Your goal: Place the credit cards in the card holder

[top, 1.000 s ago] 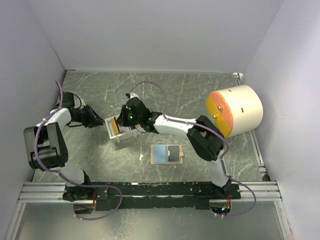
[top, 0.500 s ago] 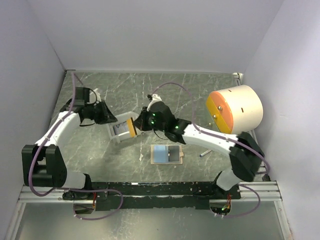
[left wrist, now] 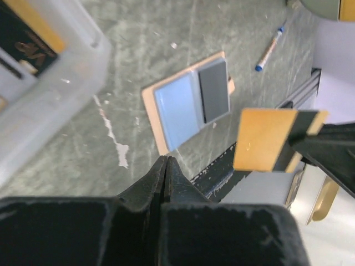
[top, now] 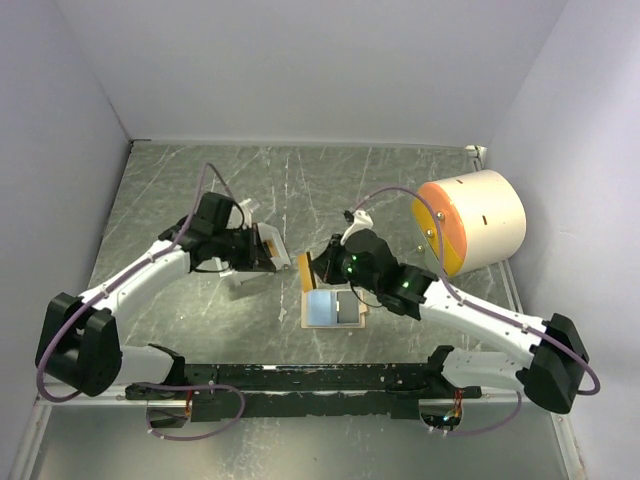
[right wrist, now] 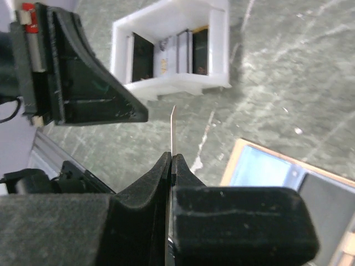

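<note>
The tan card holder (top: 335, 322) lies open and flat on the table with a blue card (top: 322, 307) and a grey card (top: 348, 307) in it. It also shows in the left wrist view (left wrist: 151, 108) and the right wrist view (right wrist: 236, 158). My right gripper (top: 318, 268) is shut on an orange card with a black stripe (top: 306, 270), held upright above the holder's left edge. The card is broadside in the left wrist view (left wrist: 263, 138) and edge-on in the right wrist view (right wrist: 172, 130). My left gripper (top: 288, 263) is shut and empty, just left of that card.
A white tray (right wrist: 213, 55) with several more cards, some black (right wrist: 141, 55), stands left of the holder, partly under the left arm (top: 170, 265). A big white drum with an orange face (top: 470, 222) sits at the right. A pen (left wrist: 270, 47) lies right of the holder.
My right gripper has carried the orange card from the tray rightward and nearer, to the holder's left edge. My left gripper has swung right, from the tray's far left side to beside the card.
</note>
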Controlling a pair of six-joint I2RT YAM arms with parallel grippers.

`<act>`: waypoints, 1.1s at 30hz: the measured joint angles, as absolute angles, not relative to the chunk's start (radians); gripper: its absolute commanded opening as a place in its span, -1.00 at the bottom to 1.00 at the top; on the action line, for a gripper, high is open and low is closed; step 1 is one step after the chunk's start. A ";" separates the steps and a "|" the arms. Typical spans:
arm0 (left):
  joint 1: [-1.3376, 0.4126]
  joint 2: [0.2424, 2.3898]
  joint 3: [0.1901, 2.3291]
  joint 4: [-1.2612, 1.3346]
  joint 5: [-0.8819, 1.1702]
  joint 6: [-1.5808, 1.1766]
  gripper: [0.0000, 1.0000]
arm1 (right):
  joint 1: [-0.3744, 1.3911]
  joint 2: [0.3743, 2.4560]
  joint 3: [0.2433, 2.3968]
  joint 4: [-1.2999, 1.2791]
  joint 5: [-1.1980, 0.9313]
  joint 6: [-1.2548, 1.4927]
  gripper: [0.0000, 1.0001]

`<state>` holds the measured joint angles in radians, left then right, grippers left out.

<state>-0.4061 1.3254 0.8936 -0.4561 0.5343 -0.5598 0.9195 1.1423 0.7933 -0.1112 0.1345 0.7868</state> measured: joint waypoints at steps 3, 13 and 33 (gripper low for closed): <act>-0.478 1.313 0.864 -0.410 0.525 -0.596 -0.86 | 0.917 1.107 0.752 -0.144 0.156 0.796 -1.00; -0.696 1.400 0.843 -0.274 0.450 -0.698 -0.86 | 0.813 1.073 0.538 -0.144 0.100 0.826 -1.00; -0.817 1.573 0.782 -0.227 0.273 -0.741 -0.86 | 0.653 1.038 0.358 0.015 -0.118 0.838 -1.00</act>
<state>-0.8173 1.5730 0.7822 -0.2268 0.2726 -0.7410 0.6529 1.0382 0.3576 0.0154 -0.1184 0.8375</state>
